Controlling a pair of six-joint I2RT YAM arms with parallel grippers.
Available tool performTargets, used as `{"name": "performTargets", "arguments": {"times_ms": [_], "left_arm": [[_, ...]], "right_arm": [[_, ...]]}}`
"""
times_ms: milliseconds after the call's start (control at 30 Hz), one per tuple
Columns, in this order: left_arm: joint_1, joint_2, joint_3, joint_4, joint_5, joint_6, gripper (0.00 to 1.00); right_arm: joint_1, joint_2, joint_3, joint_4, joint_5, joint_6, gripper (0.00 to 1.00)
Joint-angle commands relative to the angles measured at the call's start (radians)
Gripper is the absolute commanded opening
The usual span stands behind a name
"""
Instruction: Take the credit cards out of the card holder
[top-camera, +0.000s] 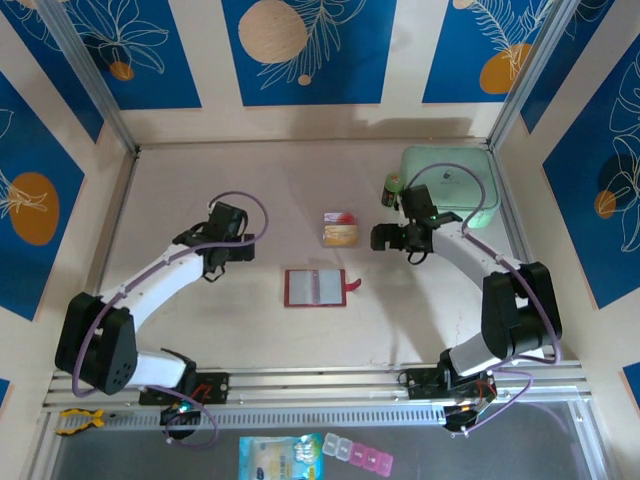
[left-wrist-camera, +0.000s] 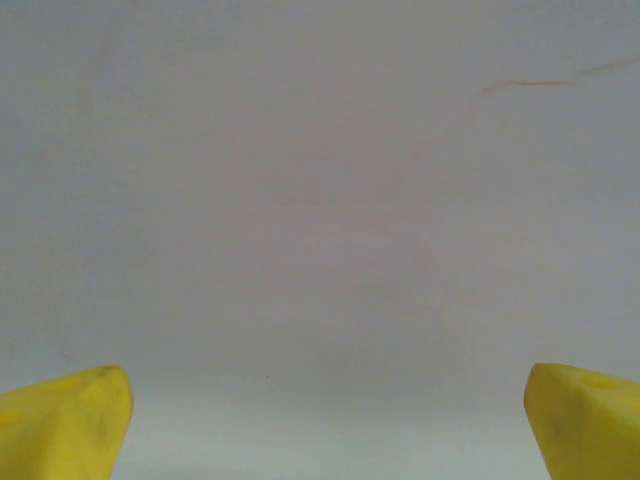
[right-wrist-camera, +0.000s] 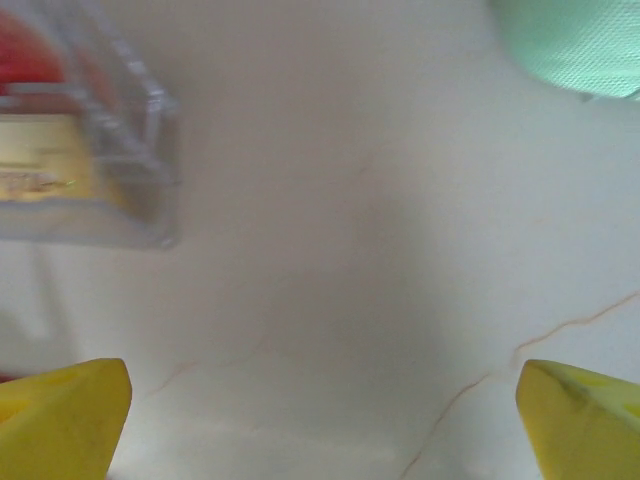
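Tabletop (top-camera: 200, 180), credit cards (top-camera: 340, 235) inside clear sleeve (right-wrist-camera: 165, 130)

Card holder (top-camera: 315, 287) lies open mid-table (top-camera: 180, 180), credit cards (top-camera: 339, 229) just behind it, case (top-camera: 447, 187) in the far right corner; left claw (left-wrist-camera: 325, 425) sits left of the holder, right claw (right-wrist-camera: 320, 420) right of the cards.

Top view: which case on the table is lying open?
The red card holder, mid-table: it is spread flat with its pockets facing up and its tab out to the right. The mint green case at far right looks closed.
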Motion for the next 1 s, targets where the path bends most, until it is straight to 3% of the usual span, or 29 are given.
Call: {"name": "performTargets", "arguments": {"times_ms": [0, 67, 167, 333, 467, 633, 767, 833, 900, 967], "left_arm": [[0.012, -0.013, -0.075, 0.143, -0.259, 0.126, 1.00], [0.018, -0.016, -0.117, 0.229, -0.326, 0.189, 1.00], [0.034, -0.025, -0.192, 0.391, -0.332, 0.299, 1.00], [0.060, -0.008, -0.387, 0.875, -0.258, 0.499, 0.99], [0.117, 0.036, -0.464, 1.132, -0.167, 0.526, 0.99], [0.184, 0.073, -0.461, 1.216, -0.066, 0.505, 0.99], [0.235, 0.093, -0.416, 1.145, 0.053, 0.439, 0.99], [0.255, 0.127, -0.458, 1.271, 0.135, 0.432, 0.99], [0.259, 0.161, -0.490, 1.364, 0.149, 0.435, 0.99], [0.268, 0.148, -0.496, 1.347, 0.190, 0.427, 0.99]], "right_arm": [[-0.035, -0.030, -0.107, 0.306, 0.043, -0.157, 0.99], [-0.052, -0.032, -0.165, 0.431, 0.053, -0.191, 0.99], [-0.100, -0.013, -0.213, 0.569, 0.037, -0.184, 0.99], [-0.177, 0.017, -0.272, 0.777, 0.012, -0.195, 0.99], [-0.221, 0.035, -0.312, 0.896, -0.060, -0.179, 0.99], [-0.225, 0.020, -0.363, 0.977, -0.092, -0.186, 0.99], [-0.248, 0.009, -0.395, 1.018, -0.158, -0.182, 0.99], [-0.249, 0.005, -0.412, 1.046, -0.167, -0.182, 0.99], [-0.258, 0.003, -0.454, 1.119, -0.187, -0.180, 0.99], [-0.258, 0.013, -0.477, 1.165, -0.195, -0.182, 0.99]]}}
